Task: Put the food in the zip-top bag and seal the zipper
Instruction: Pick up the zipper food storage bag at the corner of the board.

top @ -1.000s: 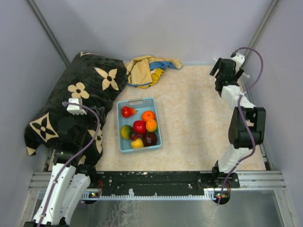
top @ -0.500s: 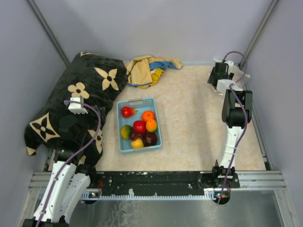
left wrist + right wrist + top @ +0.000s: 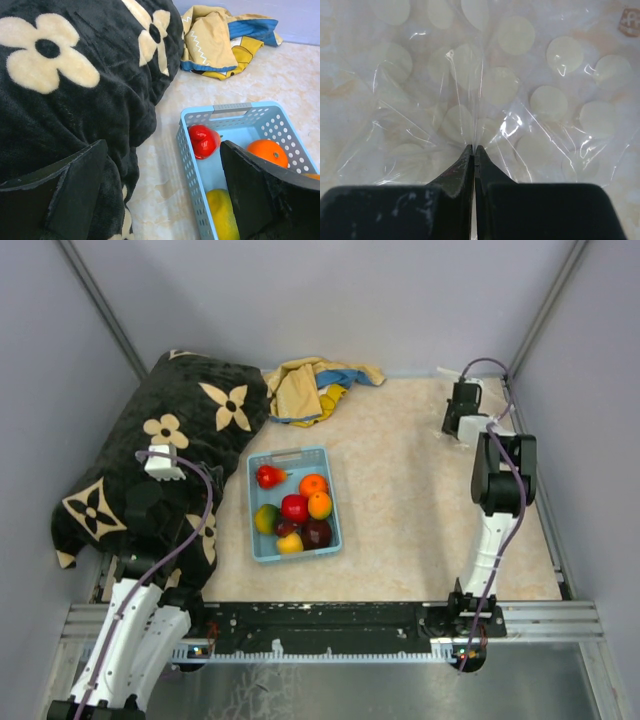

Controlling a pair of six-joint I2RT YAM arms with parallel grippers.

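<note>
The right fingers [image 3: 460, 175] pinch shut on a thin pleat of the zip-top bag [image 3: 520, 90], flat in the counter's [image 3: 400, 500] far right corner, well apart from the food [image 3: 295, 508] in the blue basket [image 3: 258, 542] by the wide-spread left fingers [image 3: 75, 180]; slick film may slip out when lifted.

Pale grey walls [image 3: 330, 300] enclose a beige marbled tabletop [image 3: 420, 520] at nine, twelve and three o'clock; an aluminium rail [image 3: 560, 622] runs along six o'clock. Light is even, soft.
</note>
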